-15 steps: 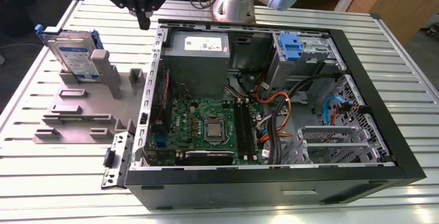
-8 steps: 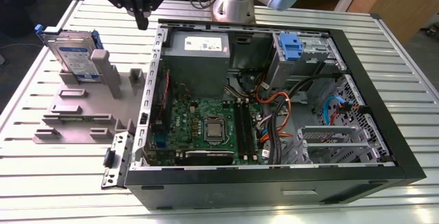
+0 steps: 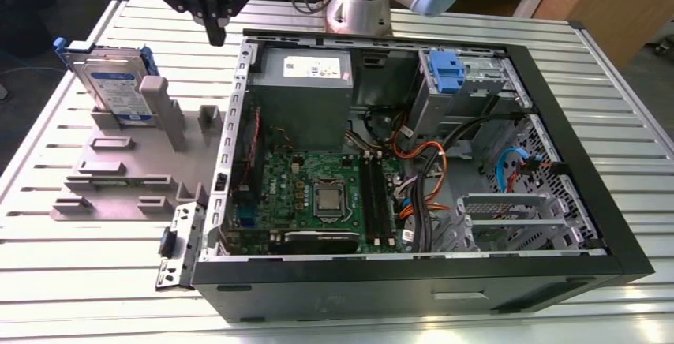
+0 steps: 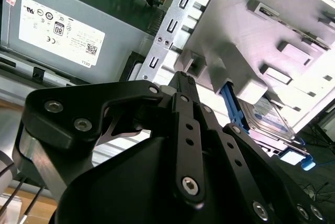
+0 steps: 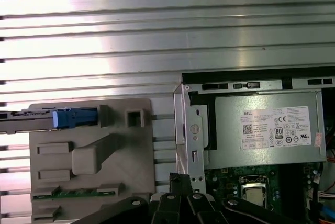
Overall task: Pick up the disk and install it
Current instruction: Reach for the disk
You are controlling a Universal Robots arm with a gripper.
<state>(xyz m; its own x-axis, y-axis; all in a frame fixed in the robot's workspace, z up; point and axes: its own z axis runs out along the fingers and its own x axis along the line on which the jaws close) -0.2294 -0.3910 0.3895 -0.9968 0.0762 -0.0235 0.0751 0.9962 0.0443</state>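
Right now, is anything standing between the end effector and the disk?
Nothing visible. The disk stands upright in the grey holder, top edge free; the end effector hangs beside the computer case.

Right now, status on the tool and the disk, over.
Tool shut, empty, hanging by corner of open case. Disk upright in grey holder, apart from tool. Holder's grey post stands close beside disk.

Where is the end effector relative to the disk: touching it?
Apart. The exterior view shows the end effector hanging beside the computer case, with bare table between it and the disk standing in the grey holder.
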